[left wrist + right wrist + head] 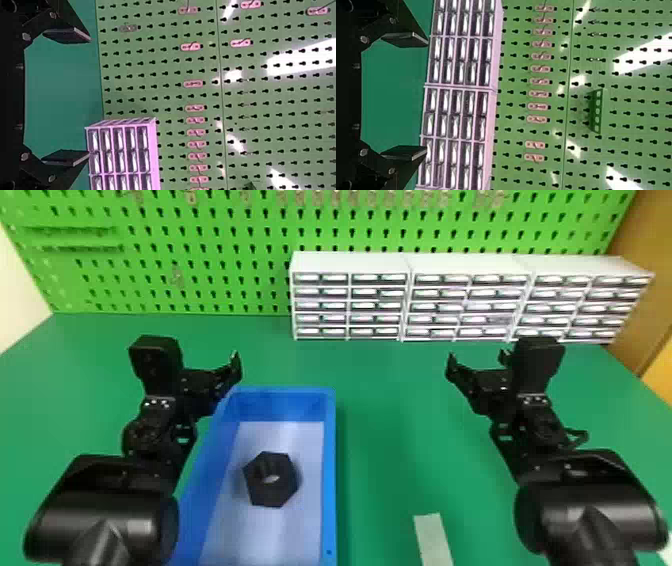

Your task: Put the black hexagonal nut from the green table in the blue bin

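The left gripper [210, 367] is empty, its fingers apart; the black nut [276, 494] lies inside the blue bin [330, 470], right of this gripper; the right gripper [478, 362] is equally spread and empty.

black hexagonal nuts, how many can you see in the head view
1: the black hexagonal nut lies inside the blue bin, on its pale bottom. Another could be hidden behind the left arm.

"What is seen at the back?"
"A green pegboard [65, 287], with small hooks [327, 197] fixed high up. Three white drawer units [465, 264] are lined up side by side before it."
"Anything else?"
"A pale strip [432, 535] is seen in the foreground, right of centre."
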You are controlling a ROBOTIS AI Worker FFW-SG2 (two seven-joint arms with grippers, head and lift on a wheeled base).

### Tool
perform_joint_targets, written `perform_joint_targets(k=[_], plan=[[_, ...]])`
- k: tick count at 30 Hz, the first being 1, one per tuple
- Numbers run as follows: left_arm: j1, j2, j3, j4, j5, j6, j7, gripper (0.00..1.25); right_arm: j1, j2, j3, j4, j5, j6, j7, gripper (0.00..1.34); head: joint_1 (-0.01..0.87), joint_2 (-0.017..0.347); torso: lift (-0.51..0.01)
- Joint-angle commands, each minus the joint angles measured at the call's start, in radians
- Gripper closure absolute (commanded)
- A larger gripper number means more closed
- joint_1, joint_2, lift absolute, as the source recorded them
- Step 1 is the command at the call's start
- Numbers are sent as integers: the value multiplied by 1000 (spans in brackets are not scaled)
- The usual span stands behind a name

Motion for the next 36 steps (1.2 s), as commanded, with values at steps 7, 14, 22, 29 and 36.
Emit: perform_joint_targets(k=[7,14,22,29,36], plan=[[5,-1,-2,-2,8,8,0,246,9,-1,-1,1,-5,2,0,331,686,51,-96],[14,1,2,-6,12,12,0,248,13,4,1,1,-6,7,0,331,686,51,-96],[14,-1,1,-6,13,13,0,248,15,5,2,1,-6,7,0,331,686,51,-96],[13,-1,2,-11,13,13,0,248,15,9,5,1,-6,7,0,331,686,51,-96],[10,1,2,-11,13,13,0,248,10,7,13,1,-2,7,0,331,686,51,-96]])
